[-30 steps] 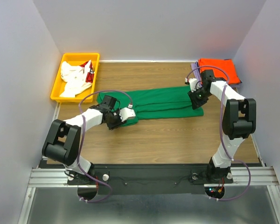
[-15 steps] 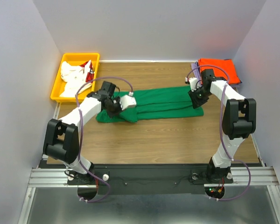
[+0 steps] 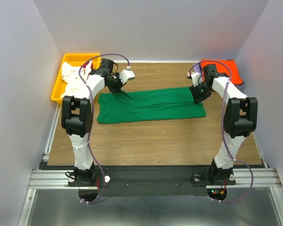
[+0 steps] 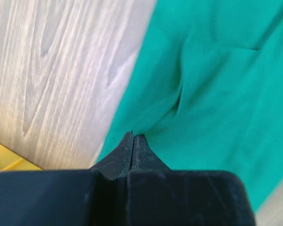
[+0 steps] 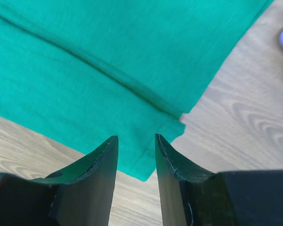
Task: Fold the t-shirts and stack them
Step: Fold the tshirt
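Observation:
The bright green t-shirt [image 3: 151, 104] lies as a long flat strip across the middle of the table. My left gripper [image 3: 114, 87] is at its far left edge, shut on a pinch of the green cloth [image 4: 198, 84], which puckers at the fingertips [image 4: 133, 141]. My right gripper [image 3: 197, 96] is open just above the shirt's right end [image 5: 165, 127], with nothing between its jaws. The orange t-shirt [image 3: 224, 70] lies folded at the far right, with a bit of lavender cloth [image 3: 196, 71] beside it. White t-shirts with red [image 3: 75, 77] lie in the bin.
The yellow plastic bin [image 3: 58, 93] stands at the far left, close to my left arm; its edge shows in the left wrist view [image 4: 4, 162]. Grey walls close in the table on three sides. Bare wood lies in front of the green shirt.
My left gripper has moved from the shirt's near left part to its far left edge, taking cloth with it; the left end now lies spread out. My right gripper shifted slightly away.

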### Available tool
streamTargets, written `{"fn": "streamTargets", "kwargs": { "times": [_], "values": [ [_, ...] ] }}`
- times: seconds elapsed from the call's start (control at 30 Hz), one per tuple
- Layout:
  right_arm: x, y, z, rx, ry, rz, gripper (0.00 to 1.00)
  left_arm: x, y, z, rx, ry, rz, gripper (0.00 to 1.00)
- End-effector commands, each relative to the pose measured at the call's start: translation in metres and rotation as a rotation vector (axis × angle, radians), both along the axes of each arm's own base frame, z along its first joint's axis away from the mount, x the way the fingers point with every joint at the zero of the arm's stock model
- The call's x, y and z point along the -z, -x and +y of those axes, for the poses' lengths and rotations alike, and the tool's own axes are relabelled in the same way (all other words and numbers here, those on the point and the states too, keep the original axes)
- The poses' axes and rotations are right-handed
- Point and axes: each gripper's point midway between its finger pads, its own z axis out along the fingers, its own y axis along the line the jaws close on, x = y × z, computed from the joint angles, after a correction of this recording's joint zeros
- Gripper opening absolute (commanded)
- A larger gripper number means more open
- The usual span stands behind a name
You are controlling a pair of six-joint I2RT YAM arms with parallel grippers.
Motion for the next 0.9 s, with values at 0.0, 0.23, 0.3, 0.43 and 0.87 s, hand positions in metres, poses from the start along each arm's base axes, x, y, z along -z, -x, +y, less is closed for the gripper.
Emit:
{"fn": "streamTargets", "kwargs": {
  "times": [0.0,0.23,0.3,0.43,0.87],
  "values": [
    [-0.011,-0.018,-0.003,0.002,0.004,-0.048,0.43,-0.024,-0.022,0.0,-0.024,0.052,-0.051,0.0],
    [-0.002,-0.019,-0.002,0.004,-0.006,-0.024,0.42,-0.007,-0.021,-0.003,-0.033,0.056,-0.009,0.0],
    [-0.001,-0.019,-0.002,0.002,-0.004,-0.024,0.42,-0.003,-0.012,-0.003,-0.039,0.054,0.014,0.0],
    [-0.001,-0.017,-0.002,0.0,-0.001,-0.021,0.42,-0.015,0.016,-0.01,-0.022,0.059,0.029,0.01],
    [0.0,-0.014,0.001,-0.003,-0.018,-0.014,0.42,0.042,0.115,-0.006,0.102,-0.084,0.244,0.41]
  ]
}}
